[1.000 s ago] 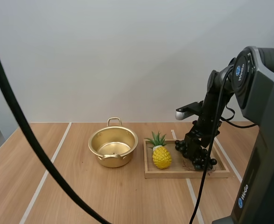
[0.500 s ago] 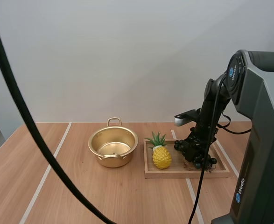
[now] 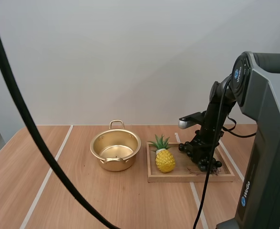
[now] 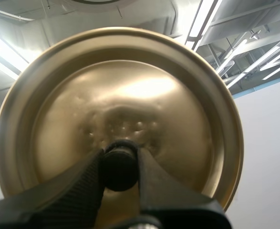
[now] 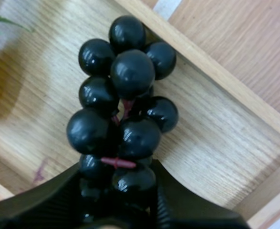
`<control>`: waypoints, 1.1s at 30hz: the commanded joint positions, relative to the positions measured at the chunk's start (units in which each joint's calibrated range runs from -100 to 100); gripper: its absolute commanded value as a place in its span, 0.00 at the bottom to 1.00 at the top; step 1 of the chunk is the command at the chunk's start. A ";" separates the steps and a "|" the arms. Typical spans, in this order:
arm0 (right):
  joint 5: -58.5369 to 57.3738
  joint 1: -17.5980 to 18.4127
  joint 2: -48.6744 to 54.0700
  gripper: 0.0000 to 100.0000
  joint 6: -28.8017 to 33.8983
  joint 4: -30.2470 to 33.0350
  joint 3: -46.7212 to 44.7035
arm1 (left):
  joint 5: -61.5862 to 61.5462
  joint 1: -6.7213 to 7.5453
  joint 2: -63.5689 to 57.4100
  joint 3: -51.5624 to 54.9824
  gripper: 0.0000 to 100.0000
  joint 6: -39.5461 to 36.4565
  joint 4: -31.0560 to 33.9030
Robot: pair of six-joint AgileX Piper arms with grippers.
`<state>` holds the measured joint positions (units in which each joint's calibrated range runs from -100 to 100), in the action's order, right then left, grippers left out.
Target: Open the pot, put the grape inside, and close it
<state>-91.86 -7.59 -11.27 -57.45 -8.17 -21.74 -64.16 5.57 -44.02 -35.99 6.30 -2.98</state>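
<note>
Scarcely moved since before, right gripper (image 5: 118, 188) pinches one grape bunch (image 5: 123, 95) over one tray (image 3: 178, 177), lower right, beside one pineapple (image 3: 165, 161); one open pot (image 3: 115, 164) sits centre; left gripper (image 4: 119, 167) clamps one lid (image 4: 130, 95).

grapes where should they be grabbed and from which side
Grip the bunch of grapes across its middle, where the right end effector pinches it, coming from above. The bunch is long and slim, so fingers fit either side of the middle. The raised rim of the wooden tray would likely block a low sideways approach.
</note>
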 commanded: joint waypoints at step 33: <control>-8.14 3.23 40.35 0.00 -2.09 -36.47 20.28 | -2.10 0.14 0.17 -10.54 0.00 0.14 0.54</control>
<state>-99.28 -6.00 28.26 -59.09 -41.78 -2.30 -65.69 5.57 -44.14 -45.36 6.58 -2.87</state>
